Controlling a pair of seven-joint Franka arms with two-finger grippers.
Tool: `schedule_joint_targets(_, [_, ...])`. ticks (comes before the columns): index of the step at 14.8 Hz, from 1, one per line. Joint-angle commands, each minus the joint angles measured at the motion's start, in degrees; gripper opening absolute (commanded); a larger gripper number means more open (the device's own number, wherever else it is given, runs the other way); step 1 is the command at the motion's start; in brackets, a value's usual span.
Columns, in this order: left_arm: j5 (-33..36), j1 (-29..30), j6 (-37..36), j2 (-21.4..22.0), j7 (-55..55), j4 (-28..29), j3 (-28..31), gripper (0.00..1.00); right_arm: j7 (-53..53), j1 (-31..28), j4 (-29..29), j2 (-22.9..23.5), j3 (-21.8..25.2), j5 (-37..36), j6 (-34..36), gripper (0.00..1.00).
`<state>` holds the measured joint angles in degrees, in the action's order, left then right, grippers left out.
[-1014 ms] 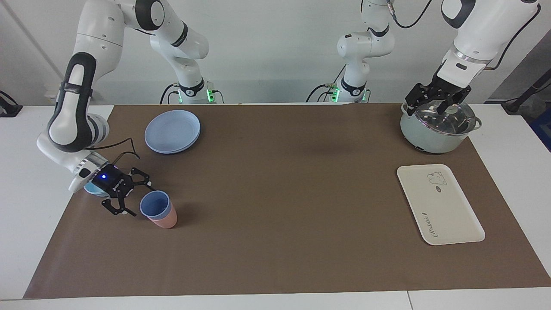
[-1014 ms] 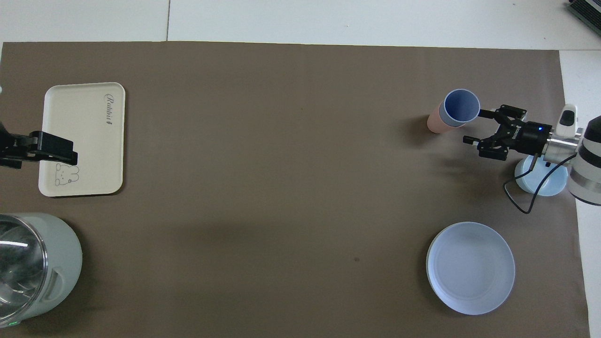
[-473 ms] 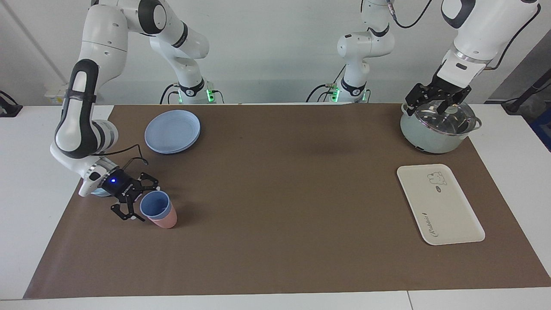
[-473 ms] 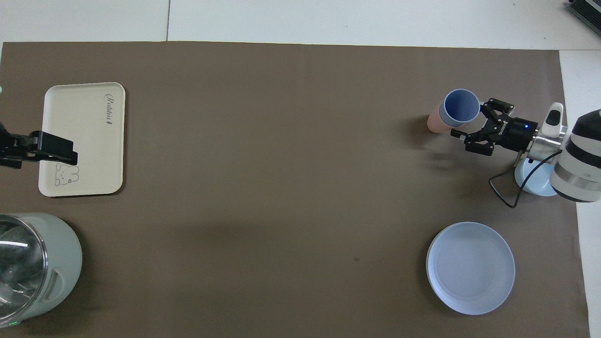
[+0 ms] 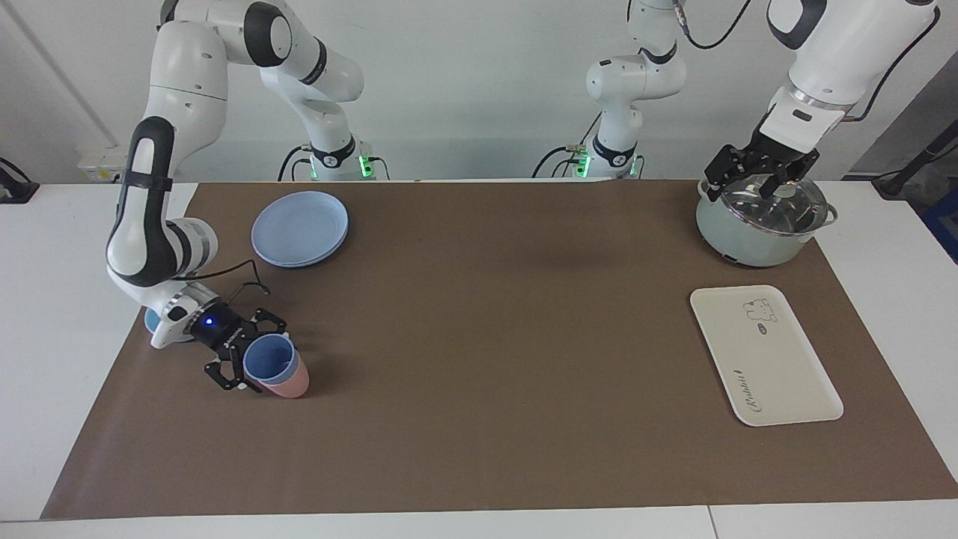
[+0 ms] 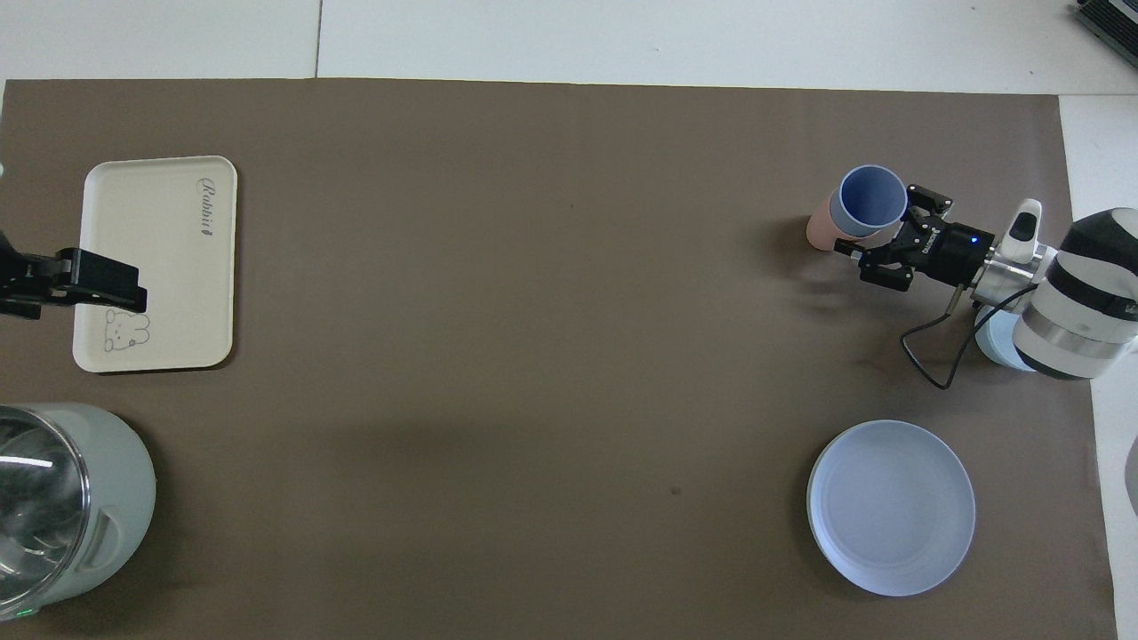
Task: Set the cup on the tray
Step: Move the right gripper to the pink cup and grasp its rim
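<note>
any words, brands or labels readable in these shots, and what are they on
"Rabbit": dark script lettering near one short end of the cream tray.
Small mark under the bear drawing at the tray's other end: too small to read.
White lettering on the black body of the right gripper: too small to read.
Nothing readable on the cups, the plate, the bowl or the pot.

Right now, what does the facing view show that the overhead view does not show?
Only the facing view shows both arms whole, and the left gripper open over the pot lid. Only the overhead view looks straight down into the cup, nested in the pink cup. Both show the open right gripper around the cup, the tray and the blue plate.
</note>
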<state>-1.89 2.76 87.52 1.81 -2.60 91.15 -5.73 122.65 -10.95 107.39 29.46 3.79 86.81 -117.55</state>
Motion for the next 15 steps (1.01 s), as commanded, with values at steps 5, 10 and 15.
schedule_joint_targets(5, [-1.01, 0.67, 1.07, 1.7, 0.14, 2.02, -0.16, 1.0, 4.08, 0.93, -1.04, 1.3, -0.19, 3.19, -1.1, 1.0])
schedule_joint_targets(10, [-1.01, 0.67, 2.39, 1.53, 0.14, 2.02, -0.16, 1.0, 5.41, 1.81, -0.95, 1.39, -0.19, 4.34, -2.42, 1.0])
schedule_joint_targets(15, [-2.32, 1.19, 4.32, 1.7, 0.31, 2.72, -0.25, 1.0, 5.58, 2.43, -0.95, 1.39, -0.19, 5.04, -2.68, 0.99])
